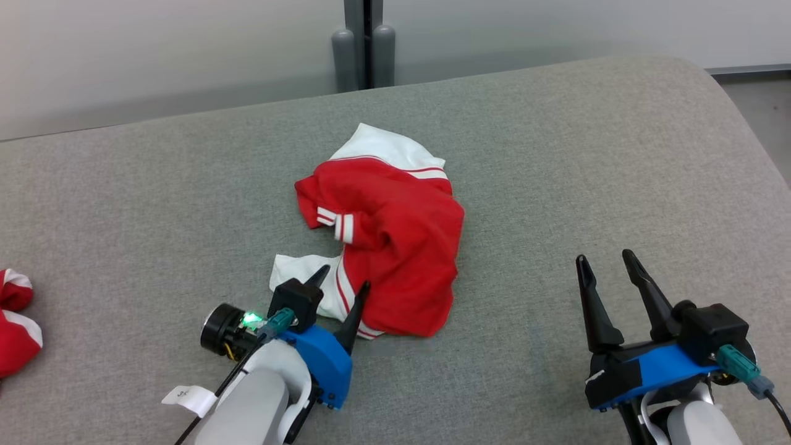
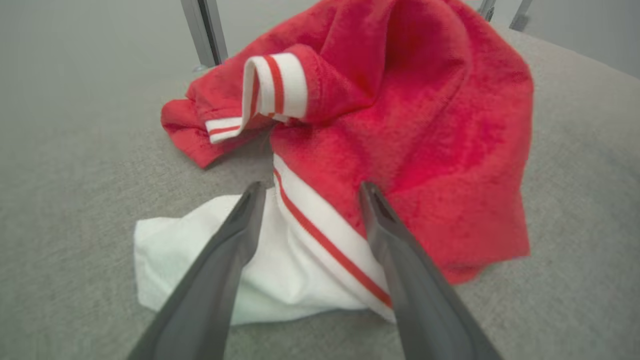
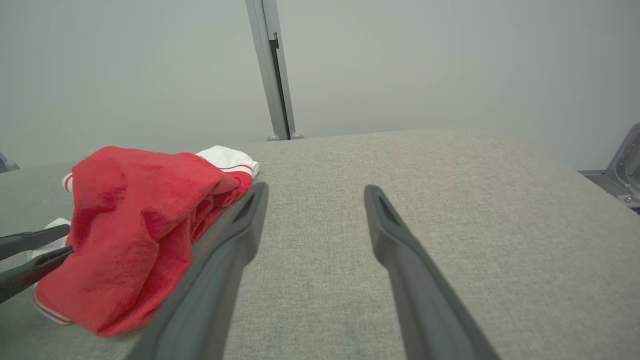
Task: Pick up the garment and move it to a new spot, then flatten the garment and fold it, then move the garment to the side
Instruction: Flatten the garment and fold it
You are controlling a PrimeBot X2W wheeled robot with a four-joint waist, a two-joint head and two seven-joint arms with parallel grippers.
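Both wide open: left end effector [image 1: 346,276] straddles garment [image 1: 395,247] edge, right end effector [image 1: 604,255] empty.

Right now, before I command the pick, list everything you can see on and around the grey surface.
crumpled red and white fabric garment: one, red with white striped trim, middle of the surface.
second red and white cloth: one, red and white, head view's left edge, cut off.
grey fabric-covered surface: one, grey, under everything.
grey metal post: one, grey, behind the surface's far edge.
left end effector: one, dark fingers, open, tips at the garment's near white edge.
right end effector: one, dark fingers, open, over bare surface, apart from the garment.
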